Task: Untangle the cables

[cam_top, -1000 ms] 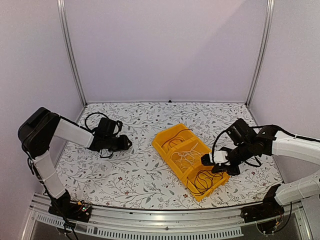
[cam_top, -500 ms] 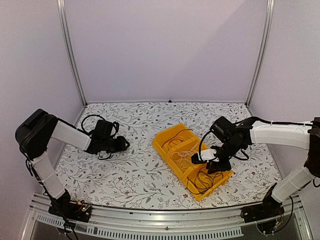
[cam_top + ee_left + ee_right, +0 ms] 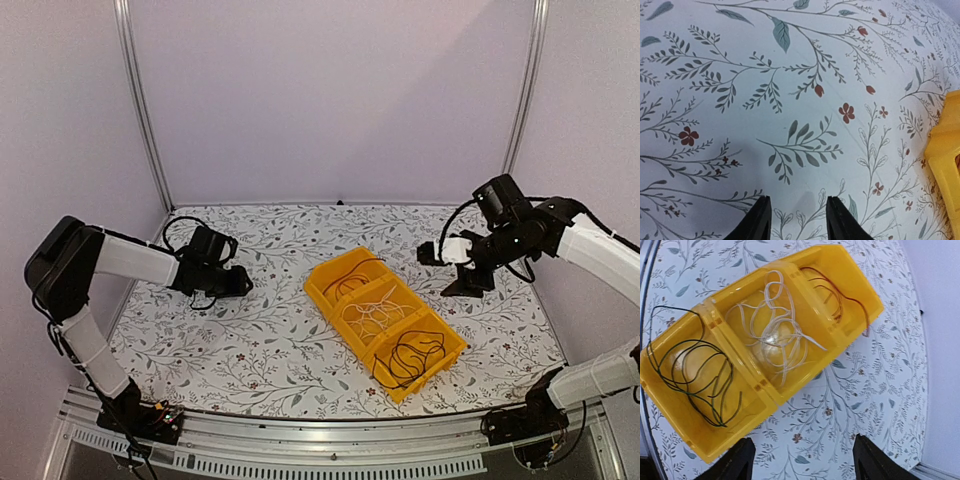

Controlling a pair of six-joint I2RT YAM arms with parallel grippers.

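The flower-printed table carries one large thing, a yellow bin of three compartments; in the overhead view its long axis runs on a slant, from far-left to near-right.

The left gripper sits low over bare cloth, well apart from the bin, whose corner only just shows at the right edge of its wrist view; its fingers stand a little apart with nothing between them. The right gripper is raised off to the bin's right and looks down on all three compartments; its fingers are spread wide and carry nothing.

The cables lie inside the bin, but for a loop of the black one that sticks out over the rim, one colour to a compartment: the black cable loops in the end nearest the robot, the white cable in the middle, the reddish-brown cable at the far end (one stretch of it seems to ride up to the rim, though I cannot tell whether it crosses).

The right arm is plainly the nearer; from its claw the bin lies ahead and below, the long axis crossing the view at an angle. With each colour apart, I judge the sorting essentially done.
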